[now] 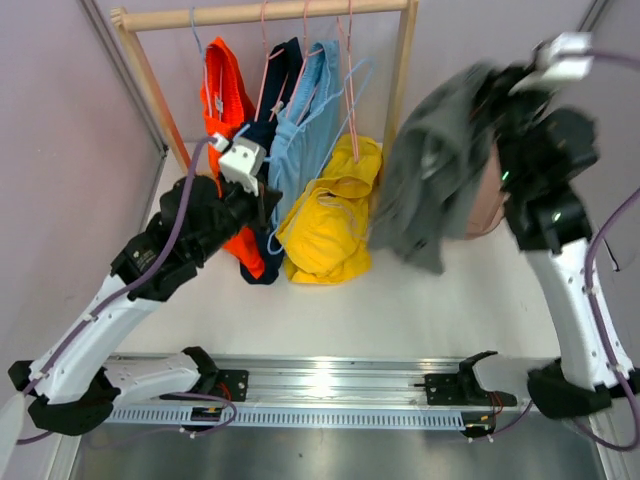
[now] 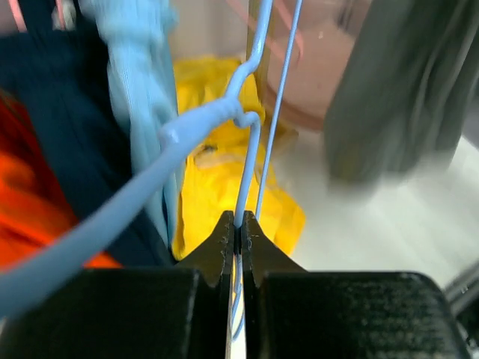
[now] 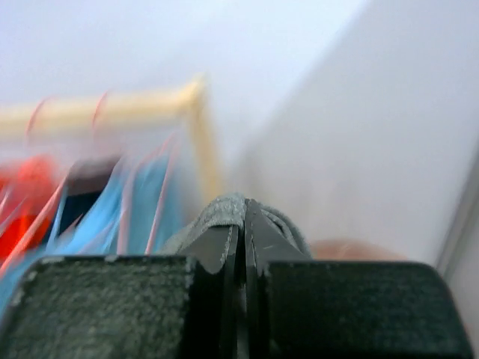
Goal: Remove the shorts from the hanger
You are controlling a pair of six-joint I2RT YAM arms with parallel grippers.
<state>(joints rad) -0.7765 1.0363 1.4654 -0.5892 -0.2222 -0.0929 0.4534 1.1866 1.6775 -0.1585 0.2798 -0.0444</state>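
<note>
Left wrist view showed left gripper [image 2: 238, 224] clamped on blue hanger [image 2: 196, 123] wire, in front of rack [image 1: 260, 13]. Right gripper [image 3: 243, 213] pinched grey shorts [image 1: 430, 170], hanging in the air right of rack, apparently clear of hanger. Step looked like the pull-away, nearly done. Next move probably called for lowering shorts right of rack, then letting go.

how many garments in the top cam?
5. On the rack: orange garment, navy garment, light-blue garment; yellow garment lower by its right post; grey shorts held up at right. Others may be hidden.
</note>
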